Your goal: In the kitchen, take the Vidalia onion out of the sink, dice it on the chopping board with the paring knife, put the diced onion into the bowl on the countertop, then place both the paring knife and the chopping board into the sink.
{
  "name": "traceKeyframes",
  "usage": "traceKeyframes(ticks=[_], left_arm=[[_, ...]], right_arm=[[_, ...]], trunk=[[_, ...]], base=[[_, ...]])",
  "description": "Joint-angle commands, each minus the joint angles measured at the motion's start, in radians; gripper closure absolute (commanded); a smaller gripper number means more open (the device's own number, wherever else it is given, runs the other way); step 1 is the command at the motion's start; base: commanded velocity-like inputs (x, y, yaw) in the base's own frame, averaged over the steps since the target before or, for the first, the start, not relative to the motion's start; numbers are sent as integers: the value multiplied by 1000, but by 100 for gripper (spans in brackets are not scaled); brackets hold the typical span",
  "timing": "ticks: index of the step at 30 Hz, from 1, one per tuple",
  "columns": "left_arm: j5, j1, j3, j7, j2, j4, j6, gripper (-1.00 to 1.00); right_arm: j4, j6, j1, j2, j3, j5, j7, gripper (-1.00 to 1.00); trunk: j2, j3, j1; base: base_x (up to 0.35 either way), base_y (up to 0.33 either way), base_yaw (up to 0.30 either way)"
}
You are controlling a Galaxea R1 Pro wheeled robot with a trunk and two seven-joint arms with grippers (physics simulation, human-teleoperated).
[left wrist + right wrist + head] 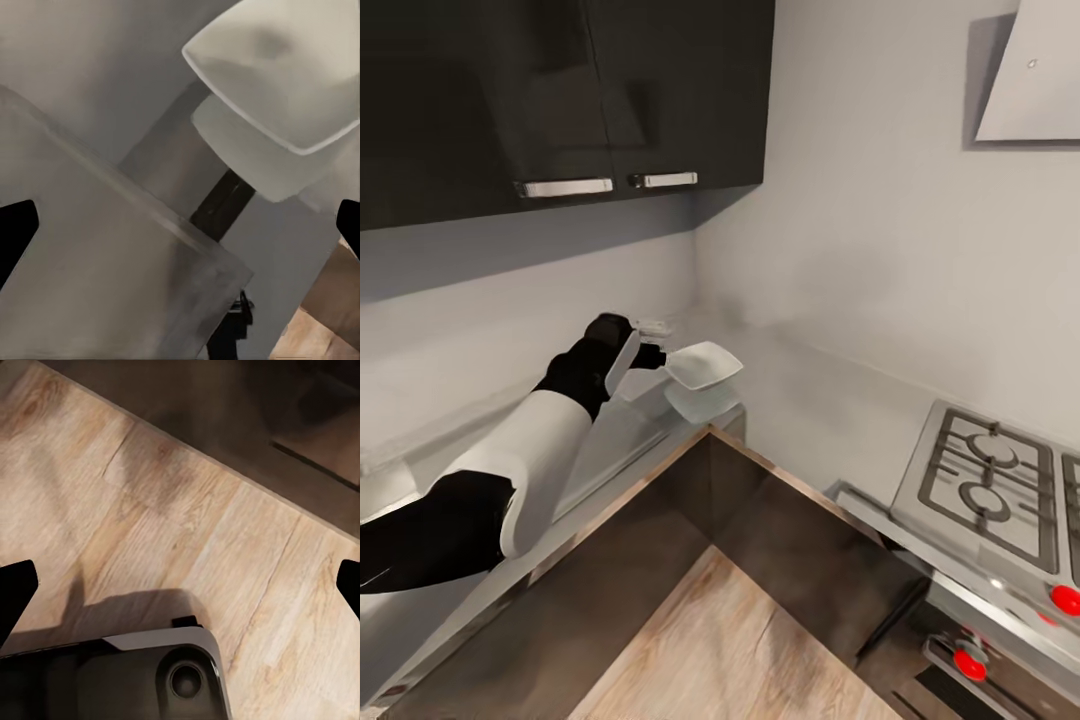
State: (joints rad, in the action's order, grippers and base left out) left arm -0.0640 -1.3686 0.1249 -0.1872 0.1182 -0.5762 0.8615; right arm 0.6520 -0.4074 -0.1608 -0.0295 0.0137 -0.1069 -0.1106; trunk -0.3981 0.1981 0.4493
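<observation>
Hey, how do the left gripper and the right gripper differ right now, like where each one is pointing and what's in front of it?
1. The left gripper points down at the grey countertop; the right gripper points at the wooden floor.
2. The left gripper has the white bowl just ahead, outside its fingers; the right gripper faces bare boards.

Shared: both are wide open and hold nothing.

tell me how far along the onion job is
Early, by the look of it. Nothing looks done: the white bowl near the end of the countertop looks empty. In hand: the left hand reaches toward the bowl, fingers spread in the left wrist view. Still left: fetching and dicing the onion, filling the bowl, sinking the knife and board.
</observation>
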Motion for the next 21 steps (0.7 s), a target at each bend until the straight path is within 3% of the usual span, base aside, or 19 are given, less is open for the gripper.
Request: traceKeyframes(ticks=[1,14,21], left_arm=[[-7,0,4,-7,0,-1,4,-100],[-6,38,4,-6,0,4,2,-100],[-6,46,4,-6,0,5,2,-100]], right_arm=[[2,-3,0,0,2,-10,0,-100],[2,-5,0,-1,3,-10,2,-100],[2,-4,0,-3,3,-10,2,-100]], trunk=[[-2,2,1],[-2,2,1],[-2,2,1]], base=[[85,0,78],[293,-53,21],[84,-1,172]])
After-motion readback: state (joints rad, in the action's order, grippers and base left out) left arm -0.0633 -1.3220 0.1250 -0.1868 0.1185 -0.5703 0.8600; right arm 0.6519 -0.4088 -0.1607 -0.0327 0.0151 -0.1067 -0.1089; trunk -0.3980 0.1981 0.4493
